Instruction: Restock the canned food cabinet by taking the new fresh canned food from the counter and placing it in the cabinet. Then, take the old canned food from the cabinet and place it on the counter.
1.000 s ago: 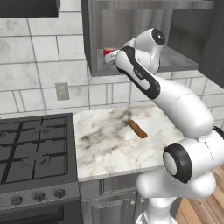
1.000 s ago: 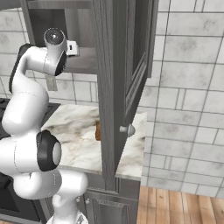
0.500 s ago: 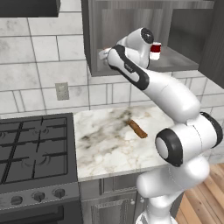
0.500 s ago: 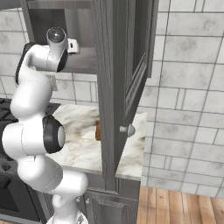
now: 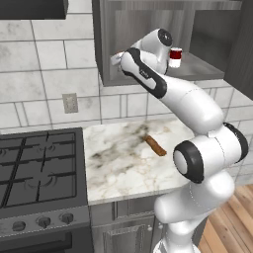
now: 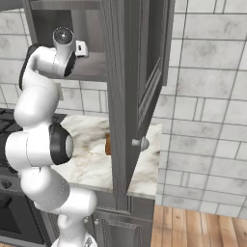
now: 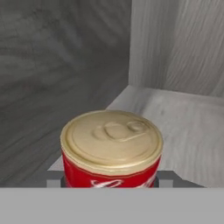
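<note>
We see a white robot arm reaching up into an open grey wood-grain wall cabinet [image 5: 207,34] above a marble worktop [image 5: 123,163]. A short, stout can [image 5: 175,56], bright red above and white below, shows beside the wrist over the cabinet shelf [image 5: 200,69]. Through the hand camera another can's yellowish lid [image 7: 111,139] sits very near, square in front of the claw, with the cabinet's back corner beyond. We cannot tell how far the claw's jaws are parted, or whether they hold the can. We judge the can rigid, moderately heavy and smooth-sided, so best taken across the middle of its straight wall, below the rim. A brown stick-like item [image 5: 155,146] lies on the worktop.
</note>
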Tool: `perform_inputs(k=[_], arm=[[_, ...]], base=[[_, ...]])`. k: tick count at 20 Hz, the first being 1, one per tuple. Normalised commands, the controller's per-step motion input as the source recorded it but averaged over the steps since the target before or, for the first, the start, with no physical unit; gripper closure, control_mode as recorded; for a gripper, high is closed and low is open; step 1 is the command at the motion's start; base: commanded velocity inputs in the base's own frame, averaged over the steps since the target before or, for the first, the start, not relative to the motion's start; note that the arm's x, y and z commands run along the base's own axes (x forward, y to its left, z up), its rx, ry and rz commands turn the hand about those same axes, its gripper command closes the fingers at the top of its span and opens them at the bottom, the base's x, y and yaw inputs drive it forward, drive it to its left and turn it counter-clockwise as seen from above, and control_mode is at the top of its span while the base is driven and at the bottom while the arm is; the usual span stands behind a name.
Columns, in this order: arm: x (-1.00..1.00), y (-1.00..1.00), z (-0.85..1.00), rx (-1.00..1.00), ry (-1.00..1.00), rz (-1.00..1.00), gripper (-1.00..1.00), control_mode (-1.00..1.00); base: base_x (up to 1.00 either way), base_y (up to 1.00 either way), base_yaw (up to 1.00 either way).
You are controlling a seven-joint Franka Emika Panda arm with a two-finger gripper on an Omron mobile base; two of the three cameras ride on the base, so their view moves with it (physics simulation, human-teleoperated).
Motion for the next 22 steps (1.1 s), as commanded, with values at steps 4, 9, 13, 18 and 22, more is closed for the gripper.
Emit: perform_inputs(k=[4,9,13,18,22], arm=[[-0.12,-0.01,0.00,0.00,0.00,0.00,1.00,-1.00],[-0.82,-0.27,0.09,0.02,-0.05,0.00,1.00,-1.00],[-1.00,-0.57,0.35,0.06,-0.16,0.00,1.00,-1.00],[-1.00,-0.63,0.23,0.05,-0.10,0.00,1.00,-1.00],[-1.00,-0.33,-0.29,-0.03,0.02,0.00,1.00,-1.00]], base=[[0.00,0.00,0.00],[0.00,0.00,0.00],[0.00,0.00,0.00],[0.00,0.00,0.00],[0.00,0.00,0.00]])
